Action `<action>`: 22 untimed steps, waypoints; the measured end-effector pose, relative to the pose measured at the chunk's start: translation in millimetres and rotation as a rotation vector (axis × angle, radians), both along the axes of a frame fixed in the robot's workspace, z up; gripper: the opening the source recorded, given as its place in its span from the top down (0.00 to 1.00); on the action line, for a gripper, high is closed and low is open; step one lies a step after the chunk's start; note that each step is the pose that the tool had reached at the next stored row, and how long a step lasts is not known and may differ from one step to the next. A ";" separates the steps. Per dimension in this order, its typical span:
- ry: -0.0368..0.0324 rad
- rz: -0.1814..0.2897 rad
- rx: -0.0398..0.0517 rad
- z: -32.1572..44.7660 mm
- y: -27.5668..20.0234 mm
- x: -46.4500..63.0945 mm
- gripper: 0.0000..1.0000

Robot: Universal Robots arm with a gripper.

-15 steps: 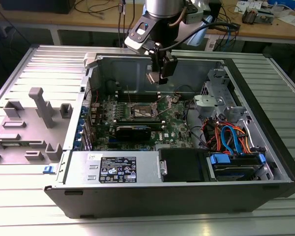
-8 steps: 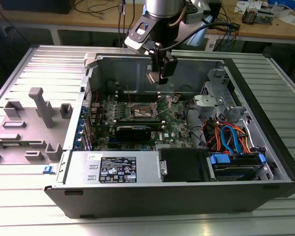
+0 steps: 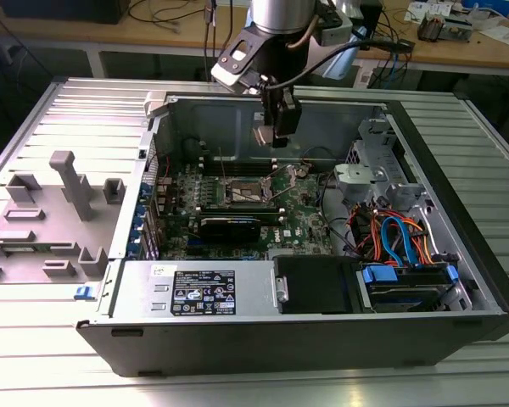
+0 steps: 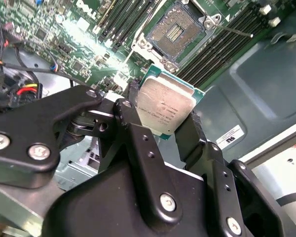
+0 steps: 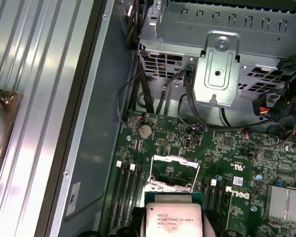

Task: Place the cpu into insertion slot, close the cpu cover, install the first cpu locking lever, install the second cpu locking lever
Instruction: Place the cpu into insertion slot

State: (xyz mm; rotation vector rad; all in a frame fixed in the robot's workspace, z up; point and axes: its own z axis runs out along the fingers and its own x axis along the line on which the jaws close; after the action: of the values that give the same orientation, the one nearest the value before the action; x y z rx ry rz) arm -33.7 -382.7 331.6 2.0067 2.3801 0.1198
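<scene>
Silver-grey metal tops the chip (image 4: 165,106), which the tool (image 4: 162,117) grips by two opposite edges, holding it in the air over the green board (image 4: 64,44). In the exterior view the tool hangs inside the open computer case (image 3: 263,339), and the socket (image 3: 242,192) lies at about seven o'clock from it, apart from the chip. Its dark centre looks bare, as far as I can judge.

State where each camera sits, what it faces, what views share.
Exterior view: off the arm, looking down into the computer case; end effector shows.
Second wrist view: on the arm, past its fingers and held cpu toward the insertion slot.
First wrist view: on the arm, facing the motherboard.
Shared: both wrist views show cpu and slot.
</scene>
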 end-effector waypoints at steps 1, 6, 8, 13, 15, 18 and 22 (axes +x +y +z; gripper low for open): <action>0.0013 -0.009 -0.0001 -0.7 0.0 0.0 0.46; 0.0247 -0.054 -0.0002 -7.9 0.0 -0.8 0.46; 0.0382 -0.077 -0.0003 -11.3 0.0 -0.9 0.46; 0.0482 -0.109 -0.0001 -15.8 0.0 -1.0 0.46; 0.0504 -0.117 -0.0002 -16.6 0.0 -1.0 0.46; 0.0503 -0.118 0.0000 -17.0 -0.1 -1.0 0.46; 0.0503 -0.118 0.0000 -17.2 -0.1 -1.0 0.46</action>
State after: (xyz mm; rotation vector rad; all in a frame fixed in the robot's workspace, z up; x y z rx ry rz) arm -34.7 -382.8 314.4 2.1694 2.2820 0.0674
